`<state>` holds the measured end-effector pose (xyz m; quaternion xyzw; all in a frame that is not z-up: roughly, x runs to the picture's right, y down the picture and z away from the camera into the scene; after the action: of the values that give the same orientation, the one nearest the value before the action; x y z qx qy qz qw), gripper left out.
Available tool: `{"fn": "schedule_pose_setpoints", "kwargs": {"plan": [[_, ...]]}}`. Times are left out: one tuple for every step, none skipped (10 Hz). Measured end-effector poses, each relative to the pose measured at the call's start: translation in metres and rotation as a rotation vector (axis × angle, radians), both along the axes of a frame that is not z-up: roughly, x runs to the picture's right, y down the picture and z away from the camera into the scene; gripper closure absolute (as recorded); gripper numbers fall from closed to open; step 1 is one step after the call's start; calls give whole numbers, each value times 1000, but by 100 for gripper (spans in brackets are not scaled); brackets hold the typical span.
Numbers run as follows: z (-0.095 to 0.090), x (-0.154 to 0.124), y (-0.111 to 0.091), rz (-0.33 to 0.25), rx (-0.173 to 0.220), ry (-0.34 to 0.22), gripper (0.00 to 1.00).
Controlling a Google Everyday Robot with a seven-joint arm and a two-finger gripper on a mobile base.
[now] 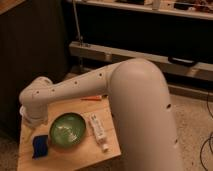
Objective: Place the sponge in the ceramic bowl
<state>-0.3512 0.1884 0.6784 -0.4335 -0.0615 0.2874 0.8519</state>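
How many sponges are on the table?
1. The blue sponge lies near the table's left corner, beside the green bowl. The arm may hide others; the gripper is visible at its end.

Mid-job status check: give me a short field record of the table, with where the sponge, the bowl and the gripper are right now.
sponge: small bright blue sponge, lying on the wooden table, close beside the bowl's left rim, outside it
bowl: glossy green ceramic bowl, upright, nothing seen inside
tube: white printed tube, lying right of the bowl
gripper: visible, below the white arm's wrist joint over the table's left side
task state: sponge not yet in the bowl
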Motion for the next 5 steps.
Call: {"fn": "schedule_pose_setpoints", "kwargs": {"plan": [[1, -4, 2, -15, -11, 28, 33], [1, -7, 4, -28, -16, 51, 33], [6, -12, 11, -44, -27, 82, 33], [16, -12, 17, -52, -31, 109, 33], [24, -12, 22, -54, -35, 126, 33]]}}
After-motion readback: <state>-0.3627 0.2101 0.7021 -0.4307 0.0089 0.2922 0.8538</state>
